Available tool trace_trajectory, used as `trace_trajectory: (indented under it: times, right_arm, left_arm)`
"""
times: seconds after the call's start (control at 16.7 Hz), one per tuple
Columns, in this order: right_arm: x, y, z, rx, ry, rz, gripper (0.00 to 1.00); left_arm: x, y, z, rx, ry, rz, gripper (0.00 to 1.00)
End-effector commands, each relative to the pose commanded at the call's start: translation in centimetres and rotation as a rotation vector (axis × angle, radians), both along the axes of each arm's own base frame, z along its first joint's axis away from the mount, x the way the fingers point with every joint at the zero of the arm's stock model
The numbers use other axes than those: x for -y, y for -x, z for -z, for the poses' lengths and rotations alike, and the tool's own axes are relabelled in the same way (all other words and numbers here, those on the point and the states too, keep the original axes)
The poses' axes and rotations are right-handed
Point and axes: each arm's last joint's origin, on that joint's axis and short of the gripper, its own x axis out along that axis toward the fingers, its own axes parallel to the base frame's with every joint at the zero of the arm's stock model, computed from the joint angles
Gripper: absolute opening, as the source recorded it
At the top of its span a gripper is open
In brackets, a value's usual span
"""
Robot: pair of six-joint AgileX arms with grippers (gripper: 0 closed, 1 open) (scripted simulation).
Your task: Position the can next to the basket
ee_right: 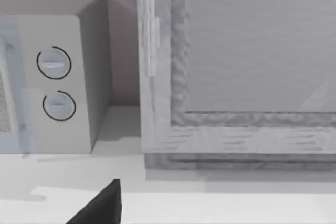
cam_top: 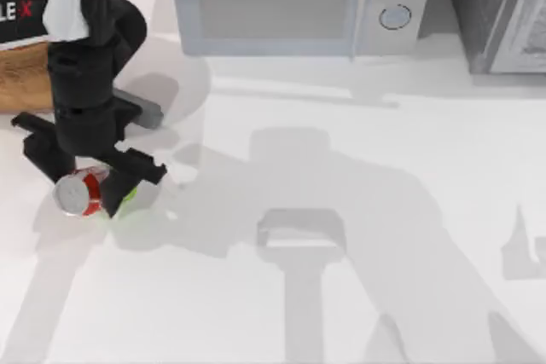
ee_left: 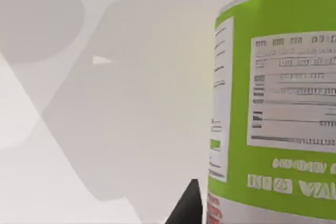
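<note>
left gripper (cam_top: 95,196) jaws clamped on the can (cam_top: 81,191) | low over bench (cam_top: 341,210) just in front of the basket (cam_top: 26,83) (close, for placing beside it) | right arm parked

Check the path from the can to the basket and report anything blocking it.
No object lies between them. The can sits in the left end effector at the table's left side, and the basket is just behind it. The left arm itself covers part of the gap.
</note>
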Motion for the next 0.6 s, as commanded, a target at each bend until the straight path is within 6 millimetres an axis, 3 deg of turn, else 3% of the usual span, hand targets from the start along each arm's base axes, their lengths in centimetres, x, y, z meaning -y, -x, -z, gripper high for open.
trace_trajectory:
  times: [0.18,0.36,0.48,0.6]
  right_arm:
    - [0.0,0.0,0.0,0.000,0.000,0.000,1.00]
    - [0.0,0.0,0.0,0.000,0.000,0.000,1.00]
    - [0.0,0.0,0.0,0.000,0.000,0.000,1.00]
    - [0.0,0.0,0.0,0.000,0.000,0.000,1.00]
  left_arm:
    - [-9.3,0.6,0.0,-0.047,-0.012,-0.215,0.00]
    - [-17.6,1.3,-1.0,0.015,0.035,-0.369,0.00]
    - [-21.7,1.6,-2.2,0.102,0.070,-0.413,0.00]
    - [-24.3,1.7,-3.5,0.192,0.093,-0.420,0.00]
